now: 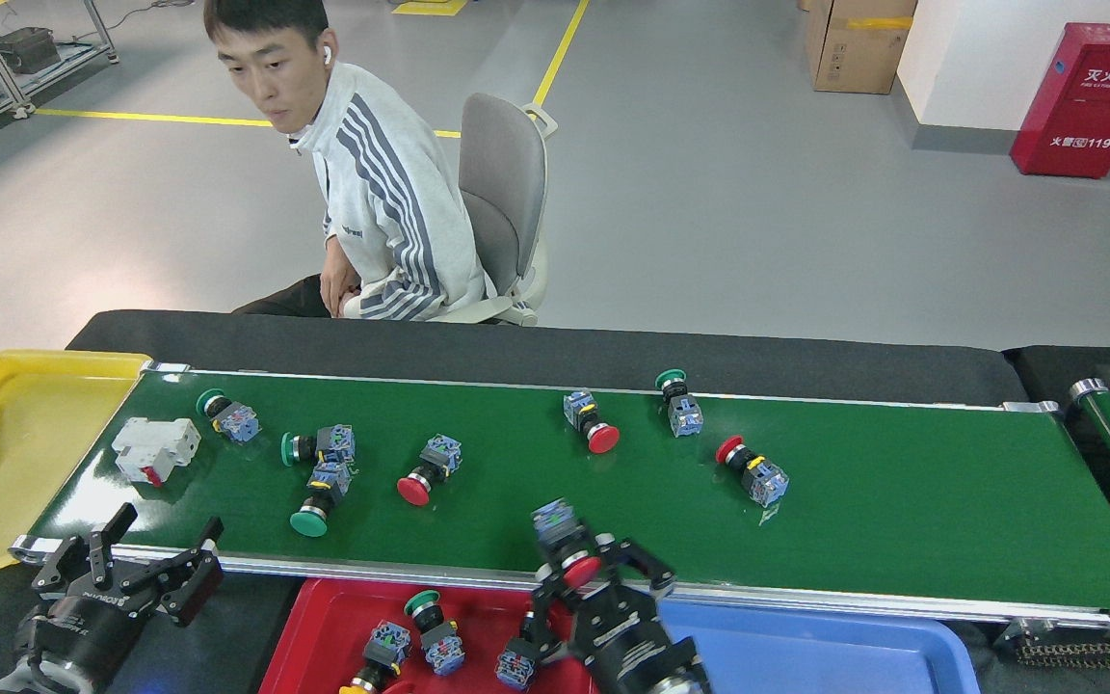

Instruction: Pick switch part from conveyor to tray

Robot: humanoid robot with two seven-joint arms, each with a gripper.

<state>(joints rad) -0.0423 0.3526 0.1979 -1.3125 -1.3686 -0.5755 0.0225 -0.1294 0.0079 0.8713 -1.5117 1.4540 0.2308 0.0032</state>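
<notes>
I judge the switch part (567, 547) light, rigid plastic with a slick domed red cap, best gripped across its neck. My right gripper (582, 571) is clamped on it there, above the conveyor's (902, 501) near rail, the red tray (324, 627) just below-left. My left gripper (126, 564) hangs spread and empty.

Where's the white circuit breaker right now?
Head view: the white circuit breaker lies on the conveyor at its far left end, beside the yellow tray, just below-left of a green-capped switch.
</notes>
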